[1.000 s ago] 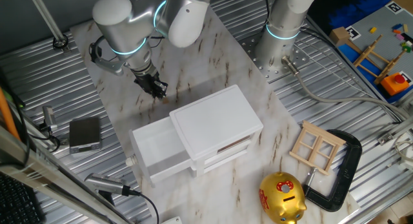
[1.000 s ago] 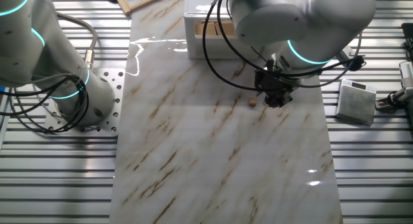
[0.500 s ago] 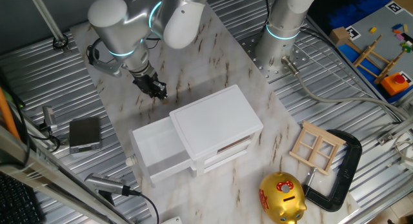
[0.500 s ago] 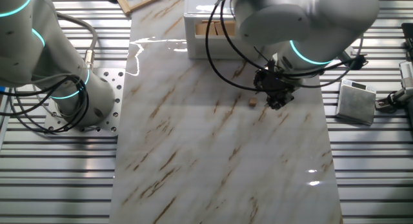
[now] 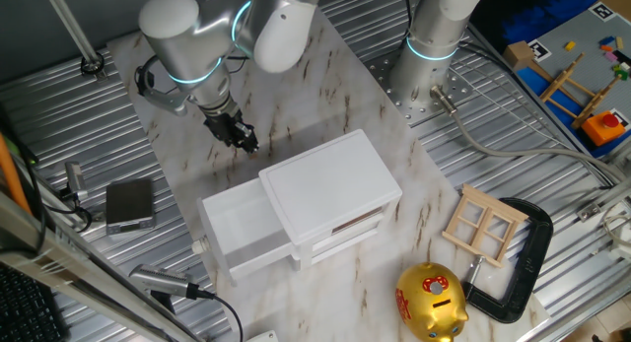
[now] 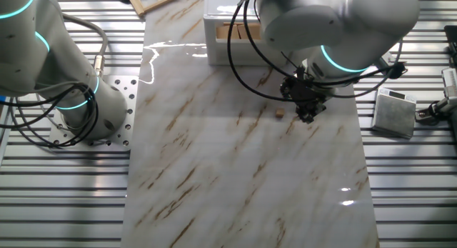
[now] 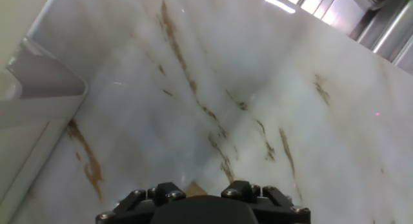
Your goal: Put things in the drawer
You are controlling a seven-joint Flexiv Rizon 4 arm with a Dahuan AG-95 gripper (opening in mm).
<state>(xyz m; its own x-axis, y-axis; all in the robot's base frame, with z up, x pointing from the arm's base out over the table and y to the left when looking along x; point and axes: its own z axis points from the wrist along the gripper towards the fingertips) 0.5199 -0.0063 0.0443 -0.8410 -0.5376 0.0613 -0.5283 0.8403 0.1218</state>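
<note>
Just beside the claw (image 6: pixel 308 113), whose grip state I cannot tell, lies the block (image 6: pixel 280 113).

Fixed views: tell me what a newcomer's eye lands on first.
The white cabinet at mid-table, its top drawer pulled open. Behind it the arm's claw hangs low over the marble, beside a tiny brown block. A gold piggy bank shines at the table's near edge.
</note>
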